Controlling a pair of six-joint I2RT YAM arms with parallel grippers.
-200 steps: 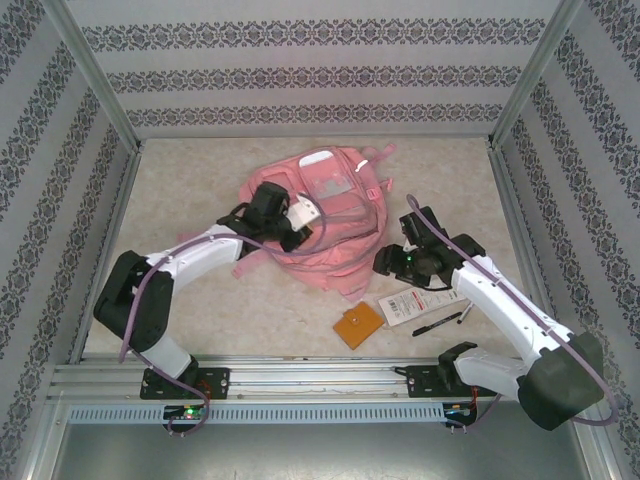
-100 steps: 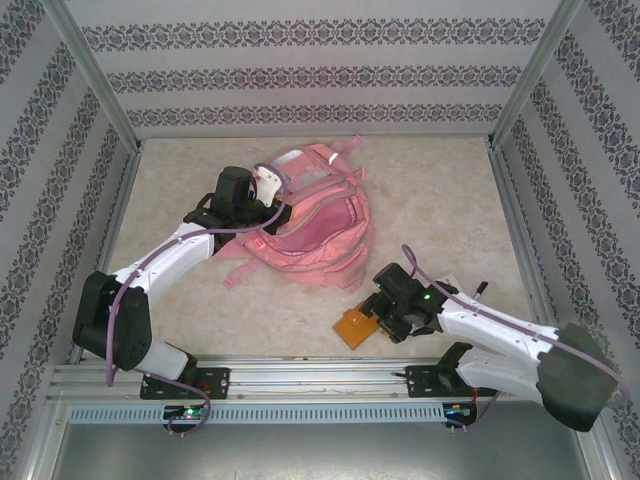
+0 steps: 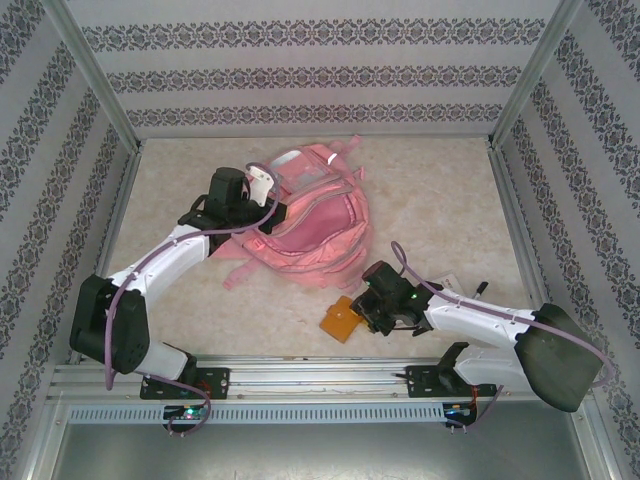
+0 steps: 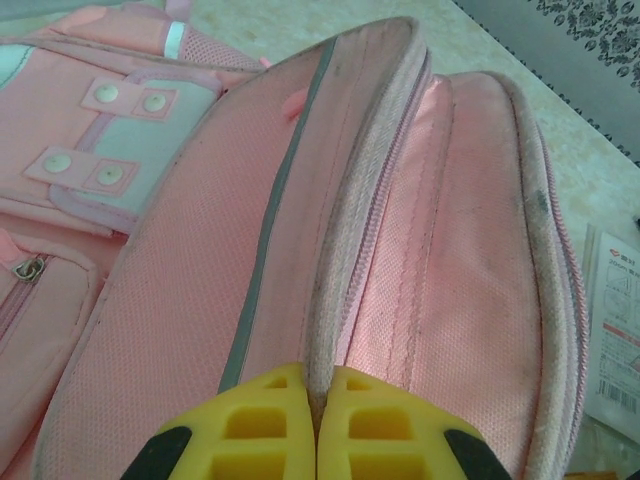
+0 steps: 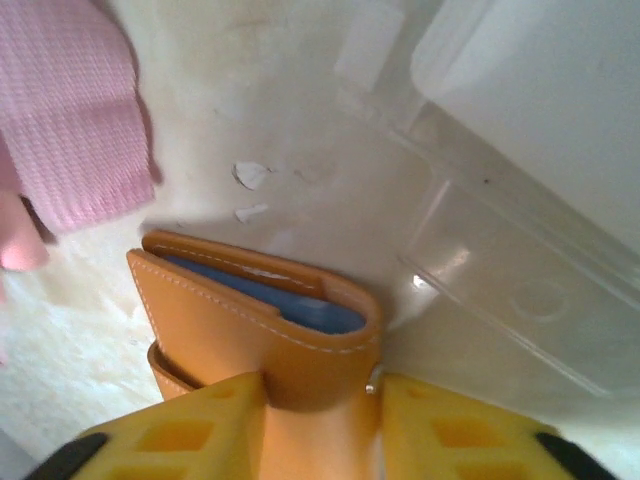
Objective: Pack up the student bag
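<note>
A large soft pink fabric backpack [image 3: 315, 225] lay at the middle of the beige marbled surface [image 3: 440, 190], towards its far side, with its clear window pockets turned to the far left and its main zip mouth facing the arms. The left tool [image 3: 262, 196] sat at the backpack's left upper edge. In the left wrist view its yellow fingertips [image 4: 270, 400] were pressed together, pinching the thin zip-lined rim of the backpack [image 4: 200, 300], and a printed paper packet [image 4: 615, 330] showed at the right edge. The right tool [image 3: 362, 312] was low on the near side, just in front of the backpack, and was clamped on a small orange leather wallet [image 3: 338, 321]. The right wrist view showed the wallet [image 5: 250, 320] with its blue lining, squeezed between both yellow fingers [image 5: 180, 430]. A pink woven strap [image 5: 75, 130] lay beyond it to the left and a clear plastic packet [image 5: 520, 260] to the right. Whether the wallet touched the surface I could not tell.
</note>
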